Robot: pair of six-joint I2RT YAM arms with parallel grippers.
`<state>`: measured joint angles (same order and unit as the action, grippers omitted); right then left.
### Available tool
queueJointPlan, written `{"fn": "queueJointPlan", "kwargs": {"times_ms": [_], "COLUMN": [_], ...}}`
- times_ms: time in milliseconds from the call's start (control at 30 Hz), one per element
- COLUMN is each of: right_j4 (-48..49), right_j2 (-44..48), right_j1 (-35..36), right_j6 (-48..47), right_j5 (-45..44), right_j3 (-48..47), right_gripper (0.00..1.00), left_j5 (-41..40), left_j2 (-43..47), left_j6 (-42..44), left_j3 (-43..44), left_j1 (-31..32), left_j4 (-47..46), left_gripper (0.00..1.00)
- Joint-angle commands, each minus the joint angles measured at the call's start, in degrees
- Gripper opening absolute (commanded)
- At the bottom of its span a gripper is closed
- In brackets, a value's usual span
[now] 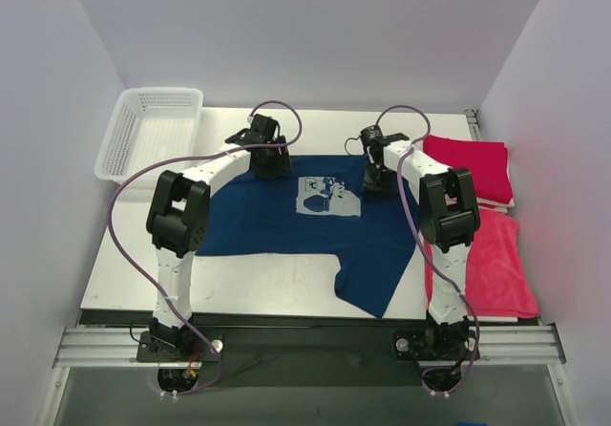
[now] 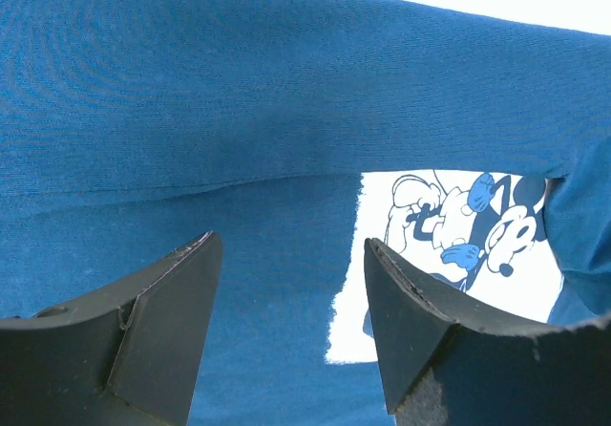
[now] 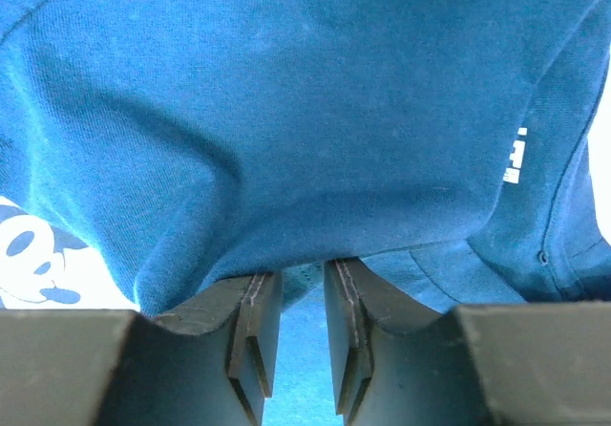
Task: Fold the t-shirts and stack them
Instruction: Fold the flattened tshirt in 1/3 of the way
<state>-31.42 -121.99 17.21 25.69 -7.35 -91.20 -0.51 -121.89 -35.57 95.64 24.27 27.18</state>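
Shirt (image 1: 277, 221), the navy one with the cartoon print, is lying spread across the middle of the table (image 1: 267, 287), red tees (image 1: 468, 163) off to its right. Left gripper (image 2: 291, 244) gapes wide just over it, nothing held. Right gripper (image 3: 301, 273) is nearly closed with navy cloth bunched at its tips, can't tell if that's really pinched.

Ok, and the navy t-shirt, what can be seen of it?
The navy t-shirt is soft knit cotton by its look, with a pale square cartoon print facing up. It lies spread and wrinkled on the white table, one corner trailing toward the near edge. The left gripper hovers open over it; the right gripper, jaws narrow, sits at a bunched fold, grip unclear.
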Motion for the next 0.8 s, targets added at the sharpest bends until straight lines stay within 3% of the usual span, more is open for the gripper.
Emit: {"fn": "queueJointPlan", "kwargs": {"times_ms": [0, 33, 67, 467, 600, 700, 767], "right_j4": [-0.92, -1.01, -1.01, -1.10, -1.10, -1.19, -1.19], "right_j2": [-2.11, -2.28, -2.37, 8.26, 9.49, 9.06, 8.71], "right_j1": [-0.43, -0.34, -0.42, -0.25, -0.34, -0.34, -0.25], "right_j6": [0.68, 0.76, 0.68, 0.85, -0.20, 0.06, 0.41], "right_j5": [-0.03, 0.23, 0.24, -4.77, -2.41, -0.91, -0.03], "right_j3": [-1.35, -1.35, -1.26, 2.34, 2.25, 2.86, 3.48], "right_gripper": [0.19, 0.05, 0.00, 0.00, 0.00, 0.27, 0.31], "left_j5": [0.51, 0.51, 0.51, 3.94, 4.03, 3.85, 3.68], "left_j2": [-0.19, -0.11, -0.11, 0.51, 0.07, -0.02, 0.07], "left_j6": [0.24, 0.33, 0.42, -0.46, -0.55, -0.55, -0.55], "left_j3": [2.89, 2.89, 2.98, 3.50, 3.86, 3.77, 3.51], "left_j1": [-0.10, -0.10, -0.10, 0.51, 0.86, 0.95, 0.95], "left_j4": [-0.90, -0.90, -0.81, -1.60, -1.60, -1.52, -1.43], "left_gripper": [0.71, 0.72, 0.72, 0.72, 0.72, 0.72, 0.72]}}
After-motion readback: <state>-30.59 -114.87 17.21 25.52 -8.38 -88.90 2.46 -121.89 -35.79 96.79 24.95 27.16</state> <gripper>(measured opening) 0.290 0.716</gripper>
